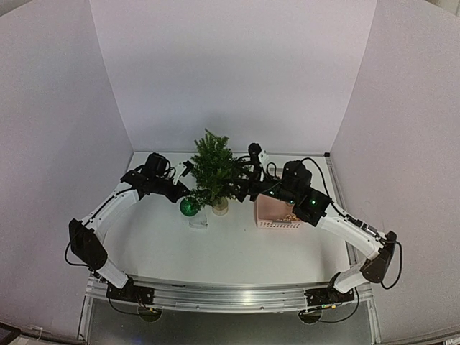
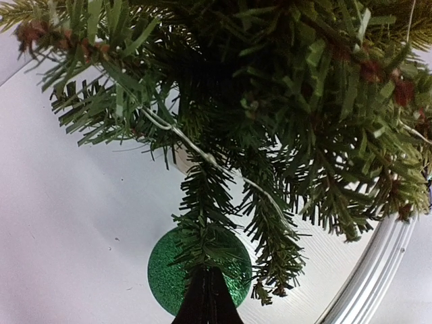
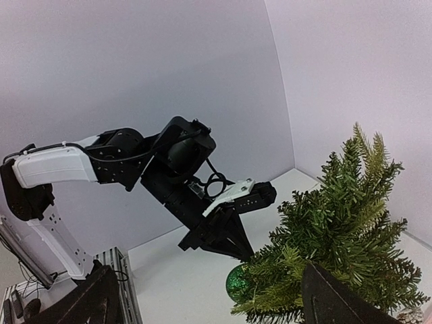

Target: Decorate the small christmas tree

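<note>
The tree (image 1: 212, 167) stands upright at the back middle of the bench (image 1: 237, 251), its trunk in a pale round base (image 1: 220, 206). A glittery green ball (image 1: 190, 207) hangs low at its left side, just beside the base and under the lowest branches. The left end effector (image 3: 247, 254) reaches in from the left with its fingers (image 2: 206, 300) pressed together, pinching the ball at its top. The right end effector (image 3: 210, 268) sits at the tree's right side among the branches, fingers spread wide and holding nothing. A pink basket (image 1: 277, 213) stands just right of the tree, partly under the right arm.
</note>
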Motion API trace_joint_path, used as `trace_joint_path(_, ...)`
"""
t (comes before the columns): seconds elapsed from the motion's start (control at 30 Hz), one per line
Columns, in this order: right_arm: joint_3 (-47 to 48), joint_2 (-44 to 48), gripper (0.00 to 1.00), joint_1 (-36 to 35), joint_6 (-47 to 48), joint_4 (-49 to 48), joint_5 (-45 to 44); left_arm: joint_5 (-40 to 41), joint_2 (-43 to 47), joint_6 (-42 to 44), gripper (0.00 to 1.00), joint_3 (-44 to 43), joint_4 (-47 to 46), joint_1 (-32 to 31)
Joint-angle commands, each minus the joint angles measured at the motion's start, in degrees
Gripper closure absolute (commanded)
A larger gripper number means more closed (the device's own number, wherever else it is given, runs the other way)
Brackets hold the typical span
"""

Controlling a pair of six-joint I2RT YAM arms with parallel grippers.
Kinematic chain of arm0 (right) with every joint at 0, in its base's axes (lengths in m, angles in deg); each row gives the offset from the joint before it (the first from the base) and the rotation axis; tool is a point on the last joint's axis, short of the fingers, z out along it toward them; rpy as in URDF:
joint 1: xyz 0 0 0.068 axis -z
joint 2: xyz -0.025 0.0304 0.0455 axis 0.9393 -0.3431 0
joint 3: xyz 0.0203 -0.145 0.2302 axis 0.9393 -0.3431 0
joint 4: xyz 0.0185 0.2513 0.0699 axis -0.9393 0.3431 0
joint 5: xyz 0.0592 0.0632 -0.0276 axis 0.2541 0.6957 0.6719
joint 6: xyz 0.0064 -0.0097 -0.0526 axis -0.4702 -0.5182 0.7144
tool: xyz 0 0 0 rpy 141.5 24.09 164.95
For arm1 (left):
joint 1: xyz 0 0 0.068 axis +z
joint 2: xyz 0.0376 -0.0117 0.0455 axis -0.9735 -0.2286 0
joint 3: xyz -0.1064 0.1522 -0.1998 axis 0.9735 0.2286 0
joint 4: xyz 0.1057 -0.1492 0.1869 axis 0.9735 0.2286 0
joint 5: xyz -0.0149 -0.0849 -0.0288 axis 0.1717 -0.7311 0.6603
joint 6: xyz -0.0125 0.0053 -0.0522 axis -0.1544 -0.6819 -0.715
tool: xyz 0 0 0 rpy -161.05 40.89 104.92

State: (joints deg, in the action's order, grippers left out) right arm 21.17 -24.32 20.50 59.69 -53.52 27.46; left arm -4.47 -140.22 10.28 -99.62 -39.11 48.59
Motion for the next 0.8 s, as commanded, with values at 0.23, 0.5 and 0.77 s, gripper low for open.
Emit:
trace_joint_path(0.23,-0.35,2.4,0.09,-0.31,0.21,-1.59,-0.58,2.47,2.16,2.06,1.0,0.09,-1.7,-0.19)
trace_joint_path(0.5,-0.37,2.28,0.09,-0.28,0.01,-1.59,-0.61,3.42,1.99,3.34,0.89,-0.85,-1.0,-0.2)
trace_joint_path(0.77,-0.09,1.81,0.09,-0.23,0.28,-1.59,-0.45,4.32,2.16,6.32,0.81,-1.67,-0.26,-0.2)
